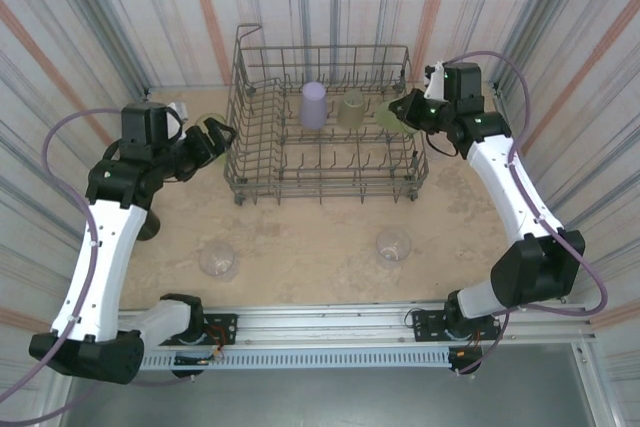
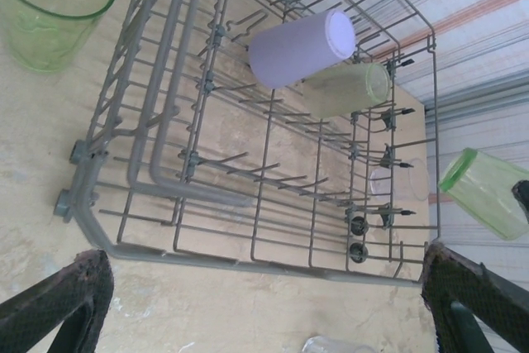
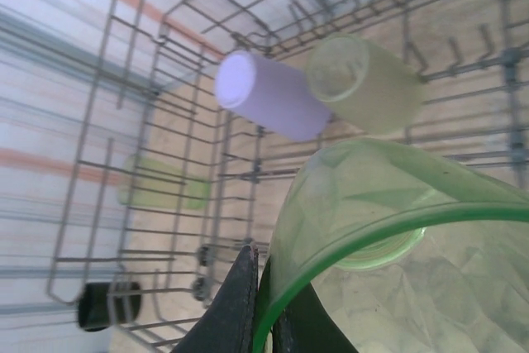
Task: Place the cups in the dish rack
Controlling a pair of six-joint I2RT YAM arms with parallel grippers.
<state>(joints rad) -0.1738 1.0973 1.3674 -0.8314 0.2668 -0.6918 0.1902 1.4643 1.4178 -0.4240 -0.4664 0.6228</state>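
**Top external.** The dish rack [image 1: 240,152] is set at 12 o'clock on the worktop [image 1: 300,237]. A lavender cup [image 1: 313,104] and a pale green cup [image 1: 351,107] are lodged in its far row. The held green cup [image 1: 392,118] is carried at the rack's 2 o'clock corner by the right gripper [image 1: 406,112]. A clear cup [image 1: 218,259] at 7 o'clock and a second clear cup [image 1: 394,245] at 5 o'clock are not yet loaded.

**Left wrist.** The left gripper [image 2: 264,262] is released, jaws spread wide, with nothing grasped. A loose green cup [image 2: 54,6] is placed at 11 o'clock, outside the rack.

**Right wrist.** The right gripper [image 3: 263,312] is clenched on the held cup's rim. The cup is best lowered between tines at 3 o'clock of the pale green cup, clear of the wire, before release.
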